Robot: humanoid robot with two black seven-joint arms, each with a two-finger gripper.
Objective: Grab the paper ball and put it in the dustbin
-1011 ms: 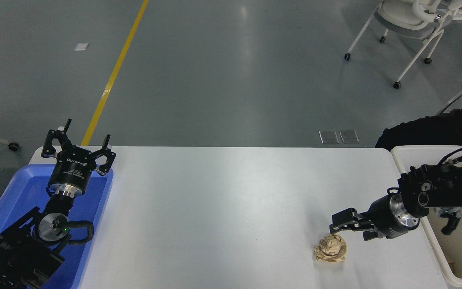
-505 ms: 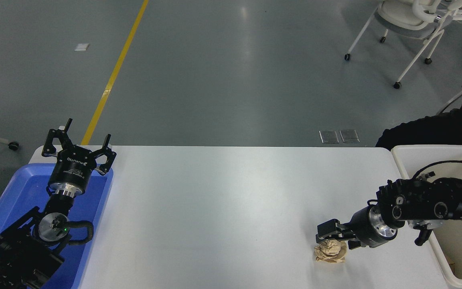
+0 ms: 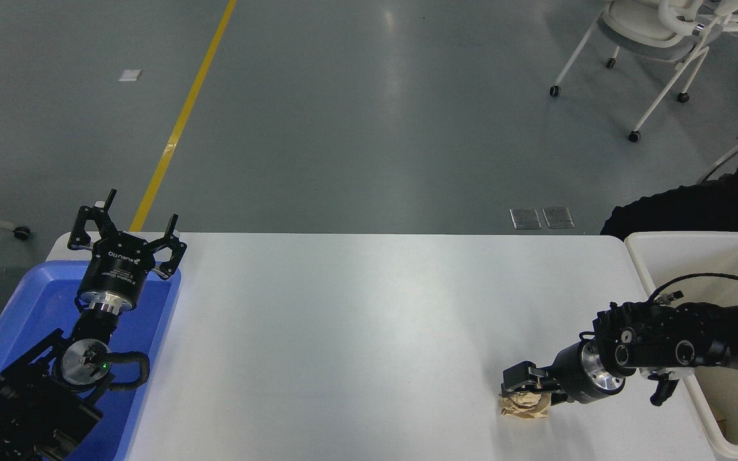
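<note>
The tan-brown paper ball (image 3: 523, 408) lies on the white table (image 3: 356, 320) near its front right. My right gripper (image 3: 529, 392) reaches in from the right and sits low over the ball, with one finger (image 3: 515, 378) at its far left side and the other at its right. The fingers straddle the ball's top and are closing on it. The off-white dustbin (image 3: 696, 237) stands at the table's right edge, behind my right arm. My left gripper (image 3: 125, 232) is open and parked at the lower left.
A shallow blue tray (image 3: 29, 307) lies under my left arm at the table's left edge. A person in dark clothing (image 3: 696, 205) is at the far right beyond the dustbin. A white wheeled chair (image 3: 657, 38) stands on the floor at the top right.
My right gripper has moved left and down, from above and right of the paper ball to right over it. The ball has shifted slightly. The left arm has not moved.
</note>
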